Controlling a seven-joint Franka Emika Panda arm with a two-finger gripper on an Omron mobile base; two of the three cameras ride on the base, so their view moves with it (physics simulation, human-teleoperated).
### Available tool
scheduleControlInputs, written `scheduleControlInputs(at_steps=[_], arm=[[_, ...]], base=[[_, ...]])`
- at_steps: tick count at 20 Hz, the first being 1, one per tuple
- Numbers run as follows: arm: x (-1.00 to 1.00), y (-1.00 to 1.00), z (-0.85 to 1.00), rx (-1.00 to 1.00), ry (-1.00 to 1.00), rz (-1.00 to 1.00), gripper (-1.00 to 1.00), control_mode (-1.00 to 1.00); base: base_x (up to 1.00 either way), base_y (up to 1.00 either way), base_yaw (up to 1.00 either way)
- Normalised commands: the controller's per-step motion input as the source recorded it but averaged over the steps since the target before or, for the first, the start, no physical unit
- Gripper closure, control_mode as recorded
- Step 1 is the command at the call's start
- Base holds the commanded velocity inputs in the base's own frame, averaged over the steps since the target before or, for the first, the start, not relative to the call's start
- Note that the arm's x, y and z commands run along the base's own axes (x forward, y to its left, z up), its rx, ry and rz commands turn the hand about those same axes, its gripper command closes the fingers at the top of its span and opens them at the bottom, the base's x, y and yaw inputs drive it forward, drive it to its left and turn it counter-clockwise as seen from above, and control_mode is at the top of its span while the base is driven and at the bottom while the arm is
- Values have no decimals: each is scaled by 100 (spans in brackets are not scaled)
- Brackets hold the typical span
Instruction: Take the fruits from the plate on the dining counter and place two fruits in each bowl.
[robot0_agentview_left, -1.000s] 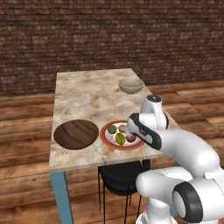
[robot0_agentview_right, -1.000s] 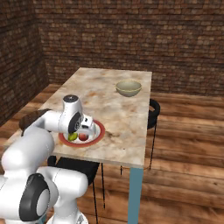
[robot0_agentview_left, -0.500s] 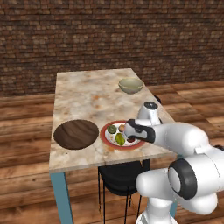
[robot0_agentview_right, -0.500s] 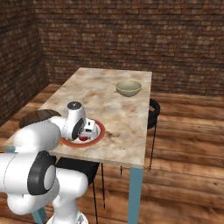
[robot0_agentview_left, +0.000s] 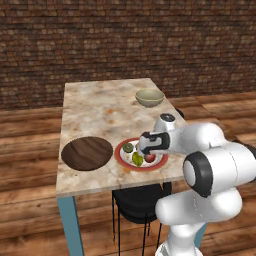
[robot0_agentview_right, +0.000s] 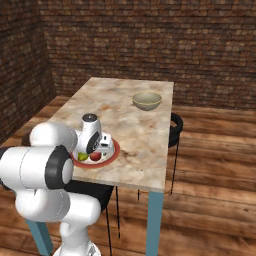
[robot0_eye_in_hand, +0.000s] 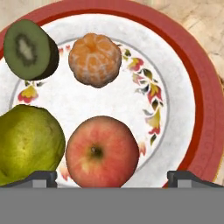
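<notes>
- Sitting together on the red-rimmed plate (robot0_eye_in_hand: 205, 113) are four fruits: a red apple (robot0_eye_in_hand: 102, 151), a yellow-green pear (robot0_eye_in_hand: 27, 144), a halved kiwi (robot0_eye_in_hand: 29, 49) and a peeled orange fruit (robot0_eye_in_hand: 95, 60).
- In the hand view the apple lies just beside the pear, between the two finger tips (robot0_eye_in_hand: 41, 177) at the lower edge, with neither tip touching it.
- The kiwi and the orange fruit lie on the plate's farther part in that view, apart from each other.
- The gripper (robot0_agentview_left: 146, 145) hangs low over the plate with its jaws spread wide and nothing held.
- The plate rests near the near edge of the dining counter (robot0_agentview_left: 100, 107), a beige marbled top on blue-teal legs.
- In the left base view a wide dark wooden bowl (robot0_agentview_left: 87, 153) lies just left of the plate.
- A smaller pale bowl (robot0_agentview_left: 149, 98) stands towards the counter's far right, well apart from the plate.
- A black stool (robot0_agentview_left: 137, 197) stands under the counter's near edge.
- A brick wall (robot0_agentview_left: 125, 40) rises behind the counter.
</notes>
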Motion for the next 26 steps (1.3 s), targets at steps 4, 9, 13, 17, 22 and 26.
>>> scheduleControlInputs(at_steps=[4,9,13,17,22,26], arm=[[0,10,-18,0,7,0,-100,-100],[-4,7,-23,0,3,0,-100,-100],[0,0,-20,0,0,0,-100,-100],[0,0,-42,0,0,0,-100,-100],[0,2,-40,0,1,0,100,-100],[-12,3,-28,0,3,0,100,-100]], base=[[0,0,0],[0,0,0],[0,0,0],[0,0,0],[0,0,0],[0,0,0]])
